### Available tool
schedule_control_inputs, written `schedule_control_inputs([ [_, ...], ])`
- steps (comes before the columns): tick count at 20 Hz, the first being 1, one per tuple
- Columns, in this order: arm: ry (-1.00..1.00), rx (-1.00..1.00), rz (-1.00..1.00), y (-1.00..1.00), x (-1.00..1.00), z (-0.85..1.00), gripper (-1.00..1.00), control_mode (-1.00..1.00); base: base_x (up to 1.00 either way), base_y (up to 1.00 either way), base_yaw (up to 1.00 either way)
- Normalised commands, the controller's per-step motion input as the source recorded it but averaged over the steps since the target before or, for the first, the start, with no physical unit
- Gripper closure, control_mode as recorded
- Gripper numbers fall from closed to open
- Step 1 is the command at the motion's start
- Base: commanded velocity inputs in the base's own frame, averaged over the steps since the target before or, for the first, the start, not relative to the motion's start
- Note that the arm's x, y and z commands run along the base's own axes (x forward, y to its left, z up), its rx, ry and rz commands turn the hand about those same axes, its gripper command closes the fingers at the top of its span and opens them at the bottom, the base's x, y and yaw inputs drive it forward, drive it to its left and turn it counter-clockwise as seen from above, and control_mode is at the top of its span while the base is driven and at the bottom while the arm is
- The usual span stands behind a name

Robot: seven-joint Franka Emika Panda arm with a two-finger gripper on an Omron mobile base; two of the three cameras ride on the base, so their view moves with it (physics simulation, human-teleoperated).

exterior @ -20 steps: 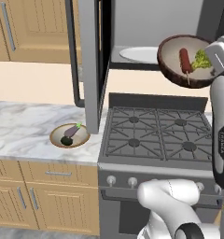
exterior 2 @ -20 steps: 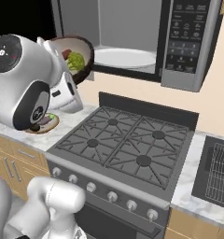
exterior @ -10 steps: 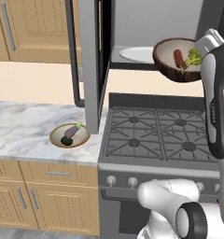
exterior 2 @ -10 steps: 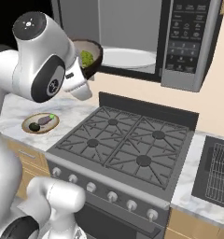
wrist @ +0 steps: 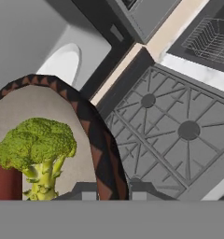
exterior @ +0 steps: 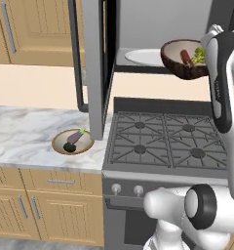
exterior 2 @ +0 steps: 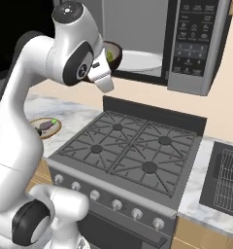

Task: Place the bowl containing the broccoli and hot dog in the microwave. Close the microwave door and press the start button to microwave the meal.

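- Since a second ago, arm has carried the bowl [exterior: 183, 59] inward toward the microwave [exterior 2: 152, 39]; the bowl now sits at the mouth of the open cavity, tilted, its opening facing out and left in the left base view.
- Gripper [wrist: 113, 190] is clamped on the bowl's rim: in the hand view a dark finger tip shows on each side of the dark-brown patterned wall, one inside, one outside.
- Broccoli [wrist: 37, 148] lies in the bowl right ahead of the fingers, stalk toward them. Also seen from the left base view [exterior: 200, 54], at the bowl's gripper-side edge.
- Hot dog [exterior: 185, 57] lies beside the broccoli, on the side away from the gripper; in the hand view only a reddish-brown end shows at the frame's left edge [wrist: 5, 183].
- White turntable plate [exterior: 144, 56] is just beyond the bowl, inside the cavity; whether the bowl touches it cannot be told.
- Microwave door [exterior: 94, 63] stands swung fully open, edge-on to the left base view, well apart from the gripper on the bowl's far side.
- Stove [exterior 2: 130, 148] lies below the gripper, with four burners and a row of knobs on the front.
- Shallow tan bowl [exterior: 73, 141] with an eggplant [exterior: 76, 137] and a dark round item rests on the marble counter [exterior: 26, 132], down and well away from the gripper, just beside the stove.
- Control panel [exterior 2: 192, 39] sits on the microwave's far end from the gripper.
- Dish rack [exterior 2: 228, 175] sits on the counter past the stove, well apart.
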Motion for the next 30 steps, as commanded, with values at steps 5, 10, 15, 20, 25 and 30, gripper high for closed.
schedule_control_inputs([
  [5, -0.01, 0.08, -0.03, -0.12, 0.48, 0.00, 1.00, -1.00, 0.00, 0.00, 0.00],
  [10, 0.00, 0.07, -0.08, 0.00, 0.43, 0.00, 1.00, -1.00, 0.00, 0.00, 0.00],
  [15, 0.00, 0.04, -0.08, 0.00, 0.44, 0.01, 1.00, -1.00, 0.00, 0.00, 0.00],
  [20, 0.00, 0.02, -0.05, 0.00, 0.47, 0.00, 1.00, -1.00, 0.00, 0.00, 0.00],
  [25, 0.00, 0.00, -0.05, 0.00, 0.51, 0.00, 1.00, -1.00, 0.00, 0.00, 0.00],
  [30, 0.00, 0.00, -0.04, 0.00, 0.57, 0.00, 1.00, -1.00, 0.00, 0.00, 0.00],
])
